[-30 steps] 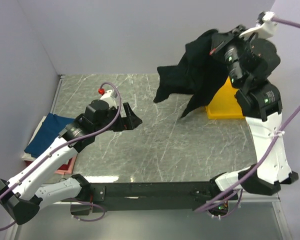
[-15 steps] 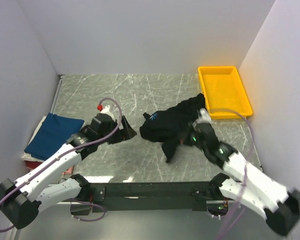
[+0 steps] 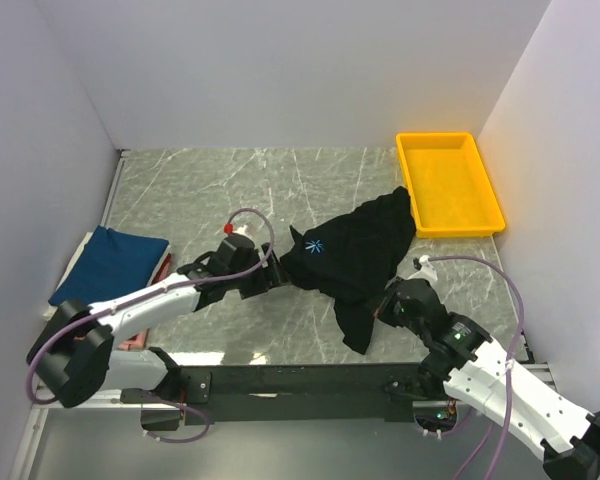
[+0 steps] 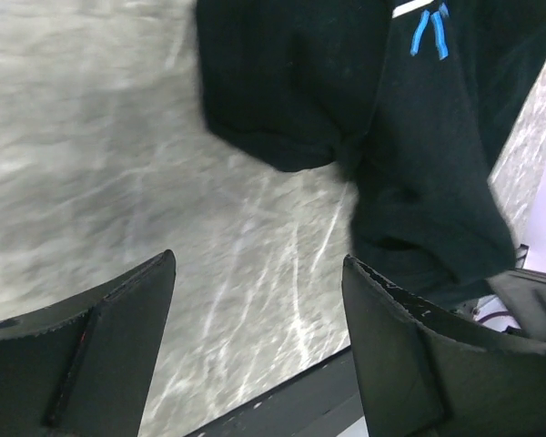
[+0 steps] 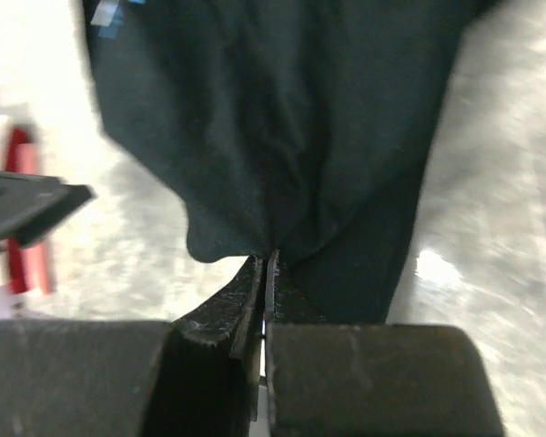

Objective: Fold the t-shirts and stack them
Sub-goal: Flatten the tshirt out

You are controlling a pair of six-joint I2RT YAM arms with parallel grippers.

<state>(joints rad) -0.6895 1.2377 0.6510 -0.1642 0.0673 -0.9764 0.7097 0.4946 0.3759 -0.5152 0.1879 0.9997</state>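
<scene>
I see the crumpled black cloth t-shirt (image 3: 355, 255) lying in a heap just past the desk's centre toward 3 o'clock, a small blue print facing up. Its 1 o'clock corner reaches the rim of the yellow plastic rectangular tray (image 3: 488, 195), which sits at 2 o'clock on the grey marble-patterned desk (image 3: 200, 190).

My right gripper (image 5: 266, 259) has its jaws pressed together on a gathered fold at the shirt's 5 o'clock edge. My left gripper (image 4: 257, 273) hangs low over bare desk at the shirt's 9 o'clock side, jaws wide apart and holding nothing, close to the cloth without touching it.

The folded navy-blue t-shirt (image 3: 110, 265) rests at the 9 o'clock edge, with red and pink cloth showing beneath it.
</scene>
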